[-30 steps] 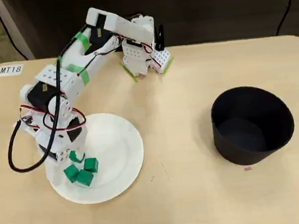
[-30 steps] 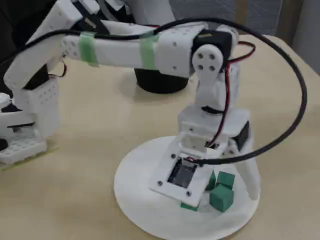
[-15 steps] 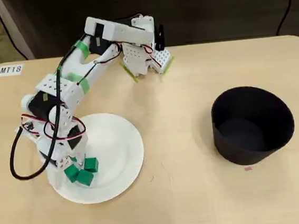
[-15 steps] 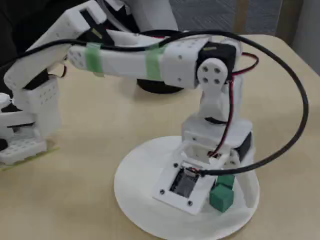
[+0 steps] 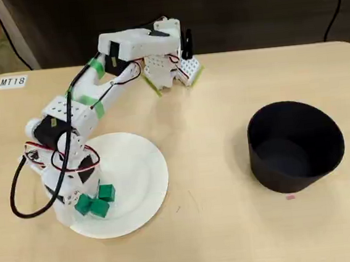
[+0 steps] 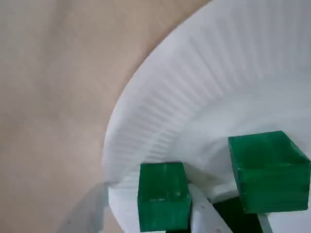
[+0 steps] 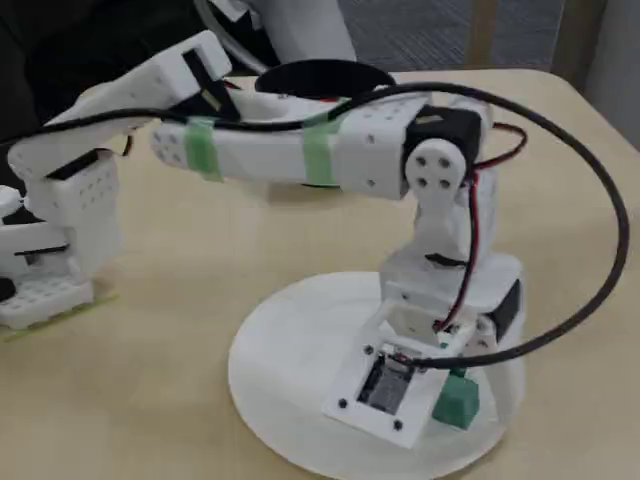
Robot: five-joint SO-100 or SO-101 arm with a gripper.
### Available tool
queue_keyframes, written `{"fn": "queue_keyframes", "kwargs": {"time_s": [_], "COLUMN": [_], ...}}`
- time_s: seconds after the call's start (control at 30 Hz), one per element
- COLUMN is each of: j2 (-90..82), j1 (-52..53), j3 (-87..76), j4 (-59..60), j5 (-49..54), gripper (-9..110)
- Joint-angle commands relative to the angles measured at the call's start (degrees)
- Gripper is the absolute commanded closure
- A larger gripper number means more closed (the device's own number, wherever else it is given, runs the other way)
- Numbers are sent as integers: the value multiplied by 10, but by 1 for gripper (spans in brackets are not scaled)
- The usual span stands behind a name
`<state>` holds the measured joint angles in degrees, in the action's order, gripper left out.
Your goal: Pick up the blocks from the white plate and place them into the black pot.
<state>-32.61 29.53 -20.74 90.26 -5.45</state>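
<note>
I see a wooden table (image 5: 215, 164), a white "MT18" label (image 5: 12, 81) at its far-left corner, a small pink mark (image 5: 290, 197) near the front edge

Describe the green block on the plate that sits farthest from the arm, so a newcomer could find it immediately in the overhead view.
Start at the white plate, left of the black pot in the overhead view. A cluster of green blocks sits near the plate's left edge, by the gripper. The wanted block is the cluster's upper right one, nearest the plate's centre, clear of the arm.
</note>
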Motion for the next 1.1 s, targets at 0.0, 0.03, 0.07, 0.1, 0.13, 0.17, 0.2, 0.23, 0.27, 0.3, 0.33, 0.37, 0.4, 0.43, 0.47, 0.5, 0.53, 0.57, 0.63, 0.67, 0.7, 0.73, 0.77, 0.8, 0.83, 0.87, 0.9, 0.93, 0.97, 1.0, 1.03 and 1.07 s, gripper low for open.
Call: {"fn": "queue_keyframes", "kwargs": {"time_s": [0.0,0.03,0.07,0.1,0.13,0.17,0.2,0.23,0.27,0.3,0.33,0.37,0.4,0.43,0.47,0.5,0.53,0.57,0.63,0.67,0.7,0.73,0.77,0.8,0.83,0.87,0.9,0.93,0.97,1.0,1.03,1.07], "j2": [-4,-1,2,3,5,6,7,8,8,8,8,8,8,8,9,9,9,9,10,4,-5,-17,-33,-54,-75,-94,-119,-151,-192,-238,-284,-330], "j1": [-4,-4,-5,-5,-6,-6,-7,-7,-7,-8,-8,-8,-9,-9,-9,-9,-9,-9,-11,-15,-19,-25,-33,-42,-54,-69,-85,-104,-123,-143,-166,-191], "j3": [33,40,47,54,60,65,69,73,75,76,80,83,88,95,108,123,143,166,222,249,269,285,295,295,295,295,286,262,221,175,130,86], "j4": [4,4,4,4,4,4,4,4,4,4,4,4,6,8,13,18,25,33,45,46,46,46,47,47,48,49,51,51,51,51,51,51], "j5": [-5,-5,-6,-8,-11,-13,-16,-18,-20,-20,-21,-22,-23,-23,-22,-20,-20,-20,-21,-19,-18,-11,-2,9,21,33,44,55,65,74,83,89], "gripper": [85,86,88,90,92,94,95,97,99,100,101,103,104,104,104,104,104,104,104,104,104,104,104,104,104,104,104,104,104,104,104,104]}}
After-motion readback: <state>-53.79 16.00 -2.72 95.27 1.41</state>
